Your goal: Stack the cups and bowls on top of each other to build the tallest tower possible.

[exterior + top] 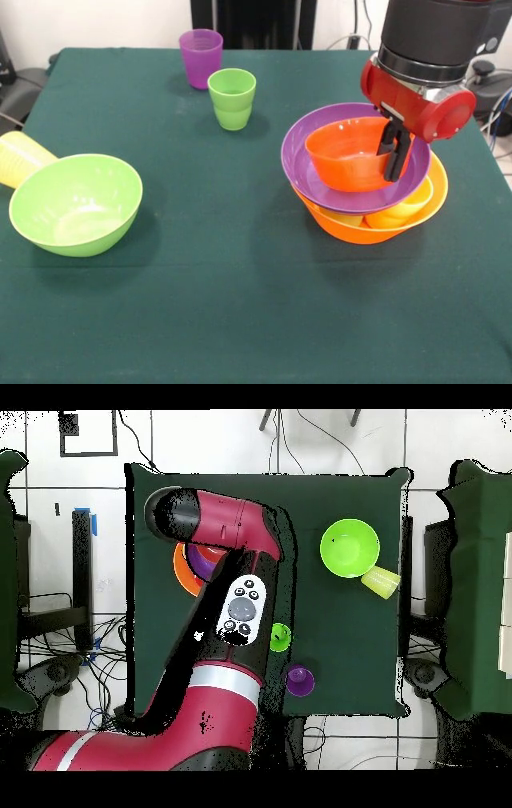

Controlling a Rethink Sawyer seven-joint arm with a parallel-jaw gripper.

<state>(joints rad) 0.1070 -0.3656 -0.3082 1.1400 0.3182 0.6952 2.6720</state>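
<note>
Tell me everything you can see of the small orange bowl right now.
The small orange bowl is glossy plastic, deep and round. It sits tilted inside the purple bowl, which tops the pile on the big orange bowl. The gripper straddles its rim, one black finger inside, one outside.

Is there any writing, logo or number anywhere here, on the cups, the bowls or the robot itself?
None can be read.
Cups and bowls: plain colours, no print, e.g. the purple cup and the green bowl.
Arm: no legible brand or number in either view.
Button pad on the arm, seen from overhead: round buttons show, but any marks on them are too small to read.
</note>
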